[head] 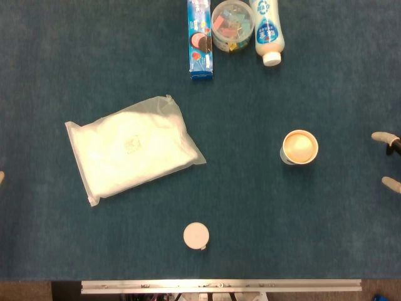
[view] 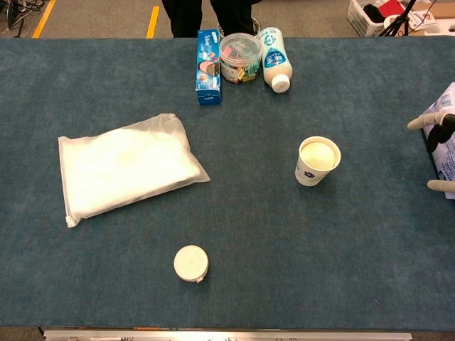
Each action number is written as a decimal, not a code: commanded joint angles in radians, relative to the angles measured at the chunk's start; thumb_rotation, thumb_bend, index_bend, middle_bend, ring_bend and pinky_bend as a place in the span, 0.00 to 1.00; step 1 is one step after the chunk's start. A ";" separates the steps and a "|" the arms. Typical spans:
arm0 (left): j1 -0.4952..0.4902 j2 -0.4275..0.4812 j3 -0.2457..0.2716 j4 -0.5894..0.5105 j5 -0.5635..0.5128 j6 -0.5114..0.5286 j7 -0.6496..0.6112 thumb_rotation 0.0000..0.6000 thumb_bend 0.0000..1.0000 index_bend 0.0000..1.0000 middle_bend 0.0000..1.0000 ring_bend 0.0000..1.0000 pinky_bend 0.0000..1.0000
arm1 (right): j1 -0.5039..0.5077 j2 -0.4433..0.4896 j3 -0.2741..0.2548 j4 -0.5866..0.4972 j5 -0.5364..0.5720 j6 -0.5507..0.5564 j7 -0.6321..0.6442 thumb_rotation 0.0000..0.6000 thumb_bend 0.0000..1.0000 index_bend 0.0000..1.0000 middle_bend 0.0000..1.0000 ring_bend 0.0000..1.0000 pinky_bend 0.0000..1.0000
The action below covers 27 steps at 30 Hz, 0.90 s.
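Note:
My right hand [head: 393, 149] [view: 438, 145] shows only at the right edge, fingers [view: 419, 123] spread apart and holding nothing. It hovers to the right of a paper cup [head: 299, 147] [view: 316, 161] filled with a creamy drink, with a clear gap between them. A blue-and-white packet [view: 446, 106] lies just behind the hand. Only a pale sliver of my left hand [head: 1, 177] peeks in at the left edge of the head view, too little to read. The nearest thing to it is a white plastic pouch [head: 133, 148] [view: 124, 167].
A small round white lid [head: 196, 235] [view: 190, 263] sits near the front edge. At the back stand a blue biscuit box [head: 200, 37], a clear tub of coloured clips [head: 232, 25] and a white bottle [head: 266, 30] lying down. A person's legs [view: 206, 11] stand behind the table.

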 commanded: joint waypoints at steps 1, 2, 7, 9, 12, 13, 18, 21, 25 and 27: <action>0.003 0.003 -0.001 -0.005 0.000 0.006 0.004 1.00 0.06 0.64 0.68 0.45 0.57 | 0.011 0.006 -0.008 -0.001 0.001 -0.027 -0.001 1.00 0.28 0.27 0.60 0.50 0.54; 0.004 0.003 -0.002 -0.006 -0.001 0.008 0.004 1.00 0.06 0.64 0.68 0.45 0.57 | 0.014 0.007 -0.011 -0.005 0.000 -0.033 0.000 1.00 0.37 0.26 0.62 0.52 0.58; 0.011 0.009 -0.004 -0.013 -0.005 0.016 0.010 1.00 0.06 0.64 0.68 0.45 0.57 | 0.020 0.012 -0.016 -0.020 -0.018 -0.027 -0.002 1.00 0.64 0.25 0.76 0.67 0.74; 0.012 0.010 -0.004 -0.015 -0.006 0.017 0.010 1.00 0.06 0.64 0.68 0.45 0.57 | 0.020 0.014 -0.018 -0.025 -0.022 -0.025 -0.006 1.00 0.74 0.25 0.84 0.74 0.80; 0.012 0.010 -0.005 -0.015 -0.007 0.015 0.009 1.00 0.06 0.64 0.68 0.45 0.57 | 0.027 0.014 -0.016 -0.037 -0.023 -0.034 -0.018 1.00 0.88 0.25 0.94 0.82 0.87; 0.012 0.010 -0.005 -0.014 -0.009 0.013 0.008 1.00 0.06 0.64 0.68 0.45 0.57 | 0.033 0.013 -0.015 -0.044 -0.023 -0.043 -0.028 1.00 0.94 0.25 0.97 0.85 0.89; 0.011 0.008 -0.006 -0.011 -0.014 0.008 0.010 1.00 0.06 0.64 0.68 0.45 0.57 | 0.064 0.017 -0.010 -0.093 -0.016 -0.102 -0.080 1.00 1.00 0.25 1.00 0.94 0.97; 0.012 0.007 -0.007 -0.011 -0.015 0.008 0.010 1.00 0.06 0.64 0.68 0.45 0.57 | 0.088 0.018 -0.002 -0.128 0.008 -0.159 -0.115 1.00 1.00 0.25 1.00 0.97 0.99; 0.012 0.009 -0.009 -0.012 -0.015 0.011 0.006 1.00 0.06 0.64 0.68 0.45 0.57 | 0.113 0.002 0.018 -0.161 0.050 -0.217 -0.166 1.00 1.00 0.25 1.00 0.99 1.00; 0.012 0.010 -0.009 -0.012 -0.016 0.010 0.004 1.00 0.06 0.64 0.68 0.45 0.57 | 0.121 -0.012 0.026 -0.165 0.058 -0.227 -0.178 1.00 1.00 0.25 1.00 0.99 1.00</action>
